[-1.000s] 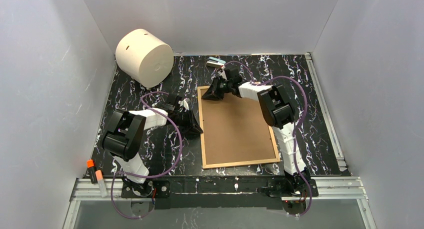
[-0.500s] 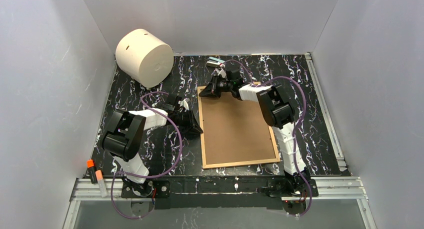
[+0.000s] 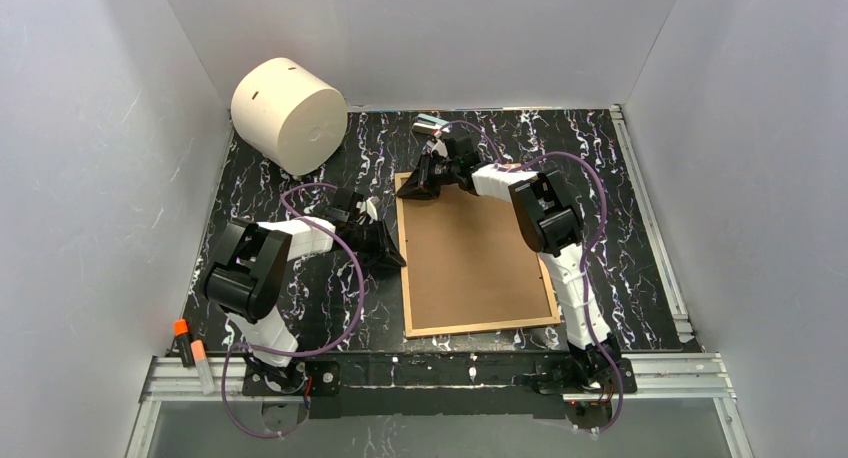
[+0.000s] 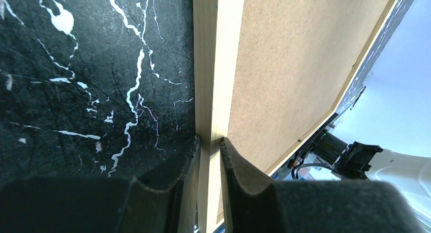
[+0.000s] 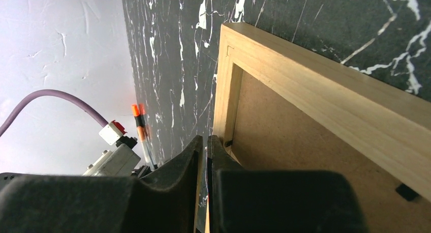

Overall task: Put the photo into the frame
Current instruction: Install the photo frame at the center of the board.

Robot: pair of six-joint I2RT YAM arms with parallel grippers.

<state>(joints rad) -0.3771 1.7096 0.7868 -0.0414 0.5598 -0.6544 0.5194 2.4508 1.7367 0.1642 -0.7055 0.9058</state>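
Steadies the frame (image 3: 475, 253), back-up on the table (image 3: 620, 198), with the left gripper (image 4: 208, 141) clamped on its left rail, sets the nearly closed right gripper (image 5: 205, 139) at its far corner, likely to open it, and shows no photo.

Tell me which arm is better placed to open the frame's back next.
Probably the right arm: its shut jaws sit at the frame's far left corner, while the left arm's jaws clamp the left edge.

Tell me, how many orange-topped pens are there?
2. A dark-bodied pen and a white-bodied pen lie side by side on the metal rail at the near left corner, beside the left arm. Others could hide behind the arms.
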